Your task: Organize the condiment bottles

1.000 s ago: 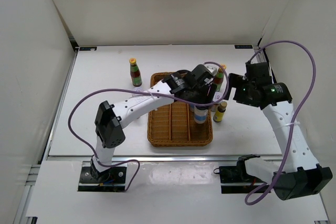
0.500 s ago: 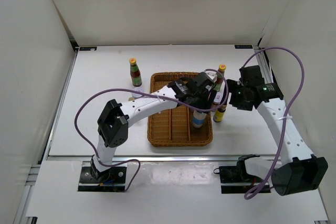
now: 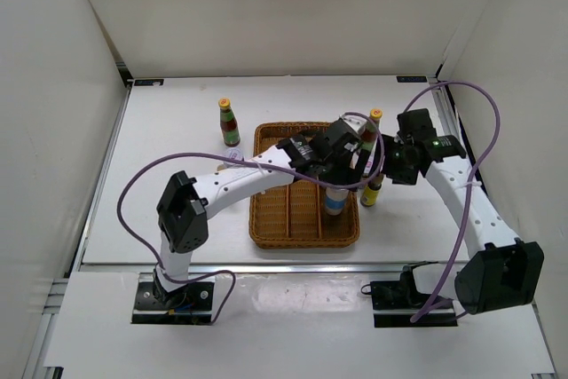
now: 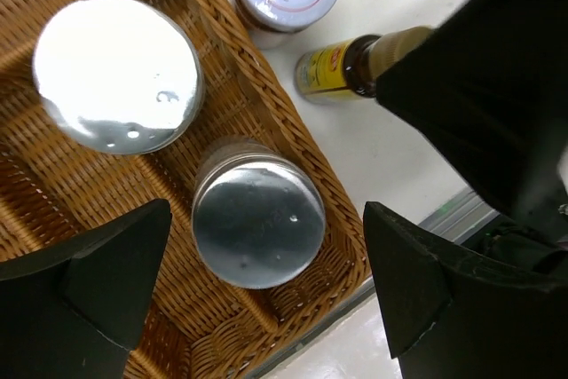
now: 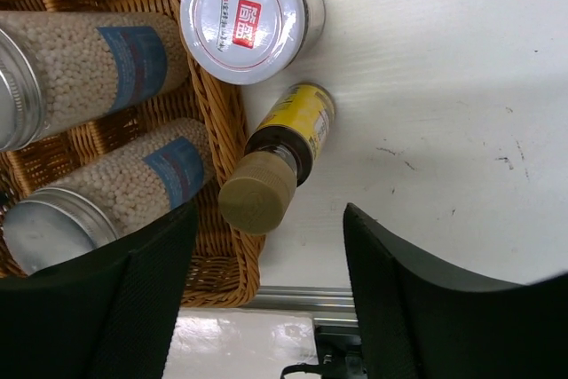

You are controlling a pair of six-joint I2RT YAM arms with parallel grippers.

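Left of the table, an orange-capped sauce bottle stands upright, well apart from the wicker tray. The left tool hangs over the tray's right side, spread and empty. A silver-lidded cylinder stands upright straight below, lid facing up. A second cylinder is near it; same compartment or not, cannot tell. Outside the right wall on the table are a pink-lidded jar and a yellow-labelled mini bottle, both just beside the wicker. The right tool is spread and empty, with the mini bottle's cap straight under the gap. The bottle's long axis is vertical, cap pointing up. The right arm is nearer, so likely a straight drop; the tray wall sits close to one finger.
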